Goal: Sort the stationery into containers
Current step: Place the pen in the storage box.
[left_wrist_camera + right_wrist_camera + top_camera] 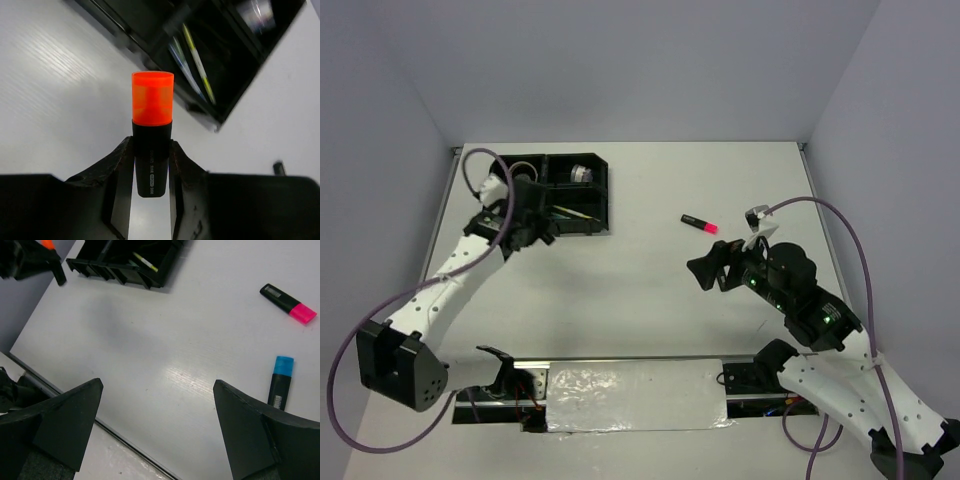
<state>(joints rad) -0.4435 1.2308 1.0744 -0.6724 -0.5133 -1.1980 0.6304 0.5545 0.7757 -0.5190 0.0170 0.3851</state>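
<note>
Gripping the orange marker (152, 100) by its black barrel, the left gripper (152, 146) is hanging just off the near side of the tray (603, 200), cap pointing away from the wrist. Both fingers (122, 165) are pressing flat against the barrel. The tray is sitting toward the far left corner of the counter (620, 300). In one of its near compartments a yellow-green stick (198, 64) is lying beside a thin blue pen (179, 56), though the wrist view is blurring that one. In the far right compartment something round and silvery (582, 173) is showing, probably a tape roll.

The right gripper (156, 390) is hovering over the middle of the counter's right half with its jaws spread wide and nothing between them. A pink marker (288, 303) is lying on the bare surface toward the far edge, right of centre. A blue marker (280, 382) is lying nearer the front edge, close to the right finger (250, 425) and apart from the pink one.
</note>
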